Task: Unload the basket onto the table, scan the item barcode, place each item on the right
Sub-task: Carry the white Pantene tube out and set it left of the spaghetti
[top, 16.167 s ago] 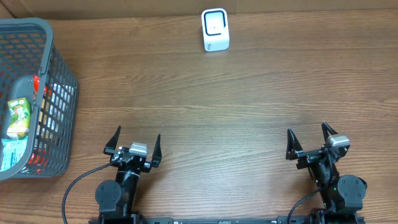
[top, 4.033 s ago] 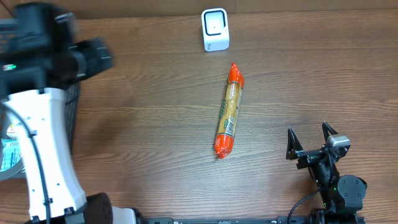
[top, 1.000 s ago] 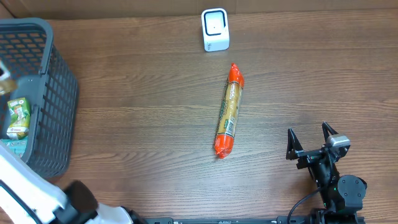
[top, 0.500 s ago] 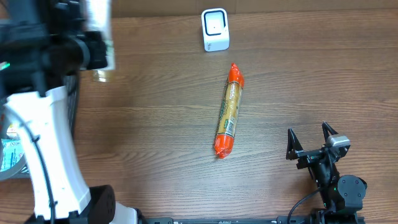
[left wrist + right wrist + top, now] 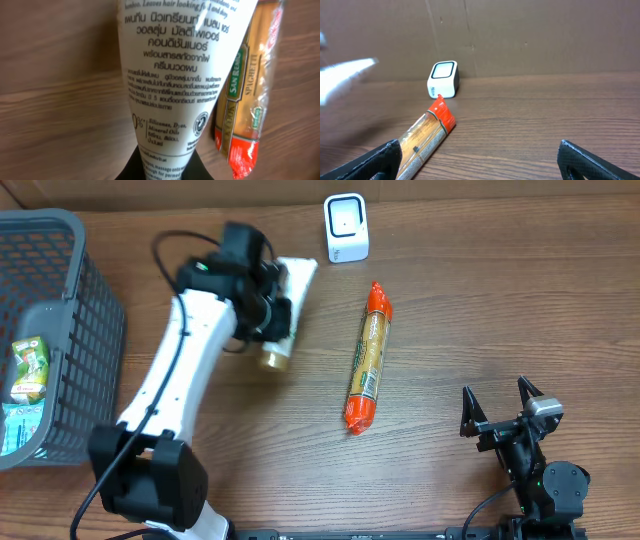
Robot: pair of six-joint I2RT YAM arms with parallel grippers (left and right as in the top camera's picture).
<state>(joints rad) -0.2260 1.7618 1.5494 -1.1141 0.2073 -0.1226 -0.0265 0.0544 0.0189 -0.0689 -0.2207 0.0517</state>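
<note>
While my left pincer (image 5: pixel 270 313) grips the white tube (image 5: pixel 298 276), a spaghetti pack (image 5: pixel 366 360) lies to its right. My right pincer (image 5: pixel 500 408): spread wide, empty.

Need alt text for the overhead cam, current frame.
The left hand grips a white, gold-capped tube left of the white scanner at the far edge of the table. An orange spaghetti pack lies mid-table, a grey basket sits at the left edge, and the right hand rests open at bottom right.

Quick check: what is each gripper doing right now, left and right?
Left gripper: closed, holding the white tube.
Right gripper: open, holding nothing.
</note>
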